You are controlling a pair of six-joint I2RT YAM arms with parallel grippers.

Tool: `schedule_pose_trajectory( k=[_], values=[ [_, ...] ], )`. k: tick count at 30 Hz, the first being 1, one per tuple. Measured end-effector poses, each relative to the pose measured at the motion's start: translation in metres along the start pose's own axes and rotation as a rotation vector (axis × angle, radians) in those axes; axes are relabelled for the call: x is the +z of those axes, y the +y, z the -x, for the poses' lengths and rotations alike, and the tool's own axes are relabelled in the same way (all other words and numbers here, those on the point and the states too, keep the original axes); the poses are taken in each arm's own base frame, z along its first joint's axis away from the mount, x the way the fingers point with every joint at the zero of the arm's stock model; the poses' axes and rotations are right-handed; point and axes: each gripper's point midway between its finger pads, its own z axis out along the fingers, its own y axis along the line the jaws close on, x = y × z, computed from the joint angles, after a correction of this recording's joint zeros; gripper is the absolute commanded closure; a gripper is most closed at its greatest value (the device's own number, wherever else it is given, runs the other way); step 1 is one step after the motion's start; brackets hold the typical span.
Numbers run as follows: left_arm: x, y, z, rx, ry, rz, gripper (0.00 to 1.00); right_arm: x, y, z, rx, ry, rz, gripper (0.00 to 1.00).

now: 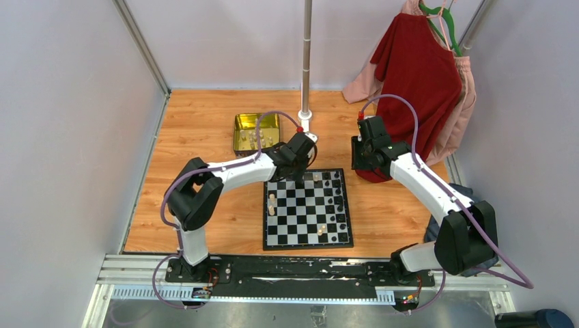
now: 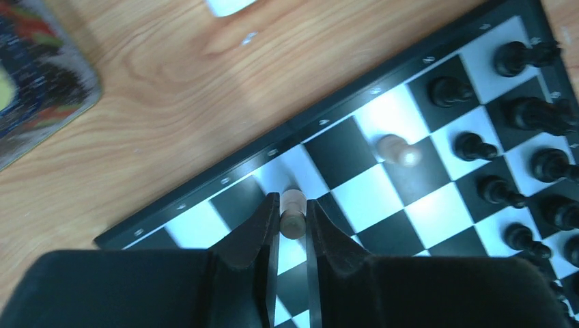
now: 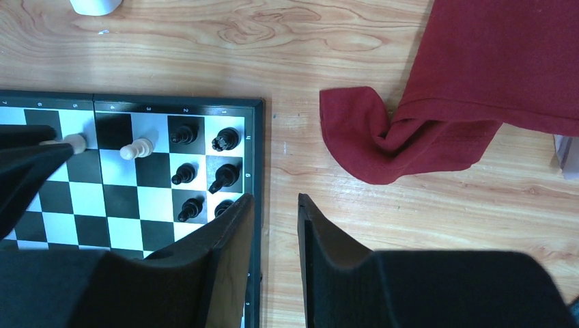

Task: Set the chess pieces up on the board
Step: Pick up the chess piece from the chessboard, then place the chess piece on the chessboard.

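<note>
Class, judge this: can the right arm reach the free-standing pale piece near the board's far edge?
Probably yes, from above: the right pincer is open and empty, nothing covers the free pale piece. But black pieces beside it and the left pincer nearby leave tight room.

The board point(image 1: 307, 217) lies open in the middle; black pieces point(image 1: 336, 200) crowd its right edge (pole point(image 1: 306, 61) beyond).

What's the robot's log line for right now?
left claw: shut on pale piece, board edge | right claw: open, empty
</note>
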Motion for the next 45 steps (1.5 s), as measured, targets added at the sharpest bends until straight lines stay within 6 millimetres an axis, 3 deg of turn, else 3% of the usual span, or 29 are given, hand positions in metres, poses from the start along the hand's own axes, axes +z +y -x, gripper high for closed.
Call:
schedule_pose_trajectory(
  k=[9, 17, 39, 42, 45],
  values=[
    [-0.02, 0.052, -0.009, -0.136, -0.027, 0.156, 1.0, 0.0, 0.002, -0.001, 0.0, 0.003, 0.01, 0.66],
    [-0.02, 0.085, -0.029, -0.234, -0.001, 0.249, 1.0, 0.0, 0.002, -0.001, 0.0, 0.004, 0.014, 0.66],
    [-0.025, 0.097, -0.036, -0.322, -0.002, 0.291, 0.98, 0.0, 0.003, -0.001, 0.0, 0.005, 0.018, 0.66],
    [-0.027, 0.098, -0.038, -0.323, 0.005, 0.294, 0.93, 0.0, 0.003, -0.001, 0.0, 0.005, 0.018, 0.66],
    [-0.028, 0.098, -0.039, -0.325, 0.009, 0.295, 0.77, 0.0, 0.003, -0.001, 0.0, 0.005, 0.018, 0.66]
  ],
)
